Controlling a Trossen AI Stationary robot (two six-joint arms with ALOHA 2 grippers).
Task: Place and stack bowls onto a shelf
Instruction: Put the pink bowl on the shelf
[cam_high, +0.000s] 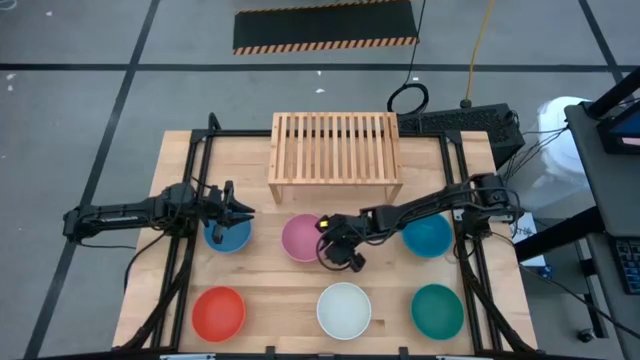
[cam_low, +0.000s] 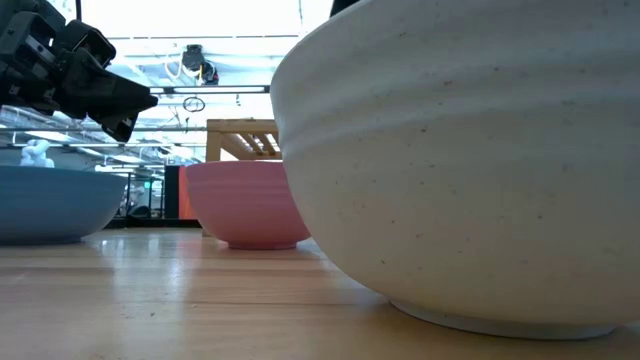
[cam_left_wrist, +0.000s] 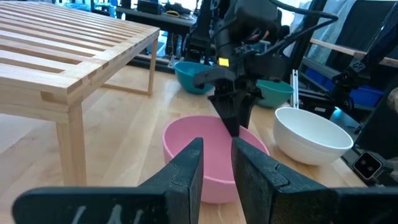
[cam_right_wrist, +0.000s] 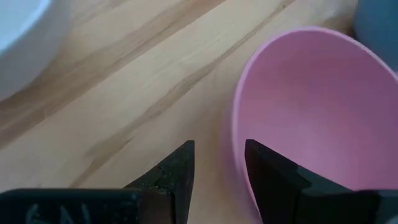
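Right gripper down low at the small round pink plastic bowl, mid-desk, just near of the low slatted light-wood shelf; fingers parted, holding nothing, seemingly lining up astride the near-right rim. Left gripper hovering over the blue plastic bowl to the left, fingers slightly apart, empty too. Probably light, stiff and a bit slick (smooth plastic), so best pinched across the thin rim wall, not the curved side. Shelf bare so far.

Six bowls: two blue, one pink, red, white, teal; one shelf.
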